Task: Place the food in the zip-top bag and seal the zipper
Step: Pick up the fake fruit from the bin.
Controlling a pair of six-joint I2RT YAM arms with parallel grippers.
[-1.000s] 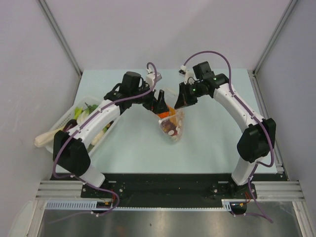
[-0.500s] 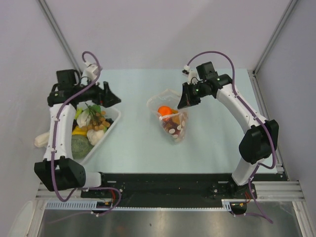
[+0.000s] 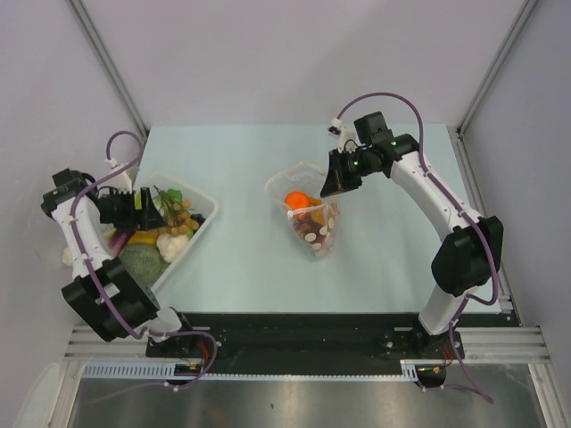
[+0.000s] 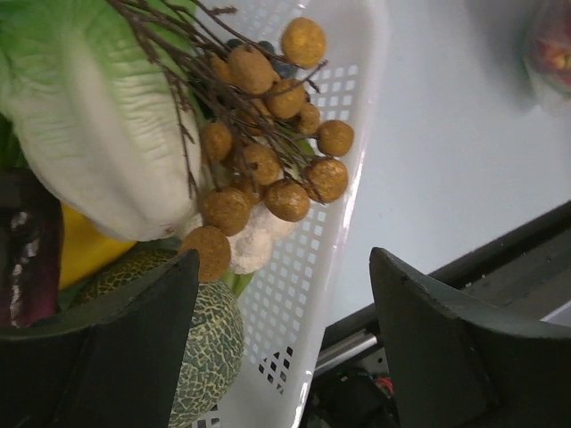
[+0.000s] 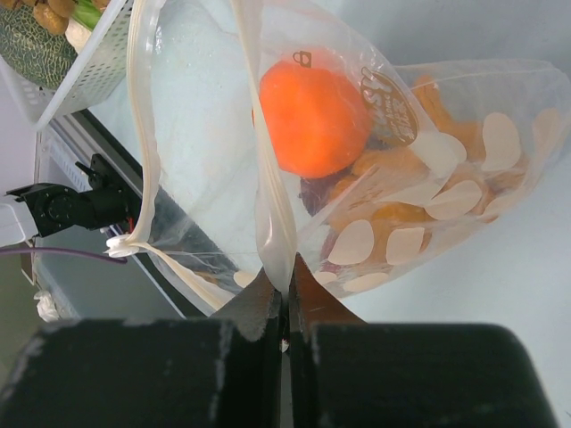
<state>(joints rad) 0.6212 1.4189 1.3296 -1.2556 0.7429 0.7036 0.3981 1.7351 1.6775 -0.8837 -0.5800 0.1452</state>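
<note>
Two grippers stand well apart: the right gripper (image 5: 284,299), jaws together on the zipper (image 5: 268,214), holds the zip-top bag (image 3: 303,175) open on the table (image 3: 241,259), an orange fruit (image 5: 314,118) and seemingly more food (image 3: 312,234) inside; the left gripper (image 4: 285,263), jaws apart and empty, hovers over the white tray (image 4: 352,134).

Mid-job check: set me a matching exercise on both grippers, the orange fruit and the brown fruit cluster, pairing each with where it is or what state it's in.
Things:
1. right gripper
2. left gripper
3. orange fruit
4. brown fruit cluster

Places or states:
A. lying in the white tray
B. inside the zip-top bag
C. open, holding nothing, over the white tray
D. shut on the rim of the zip-top bag

Pairs: 1-D, 2-C, 3-B, 4-A
</note>
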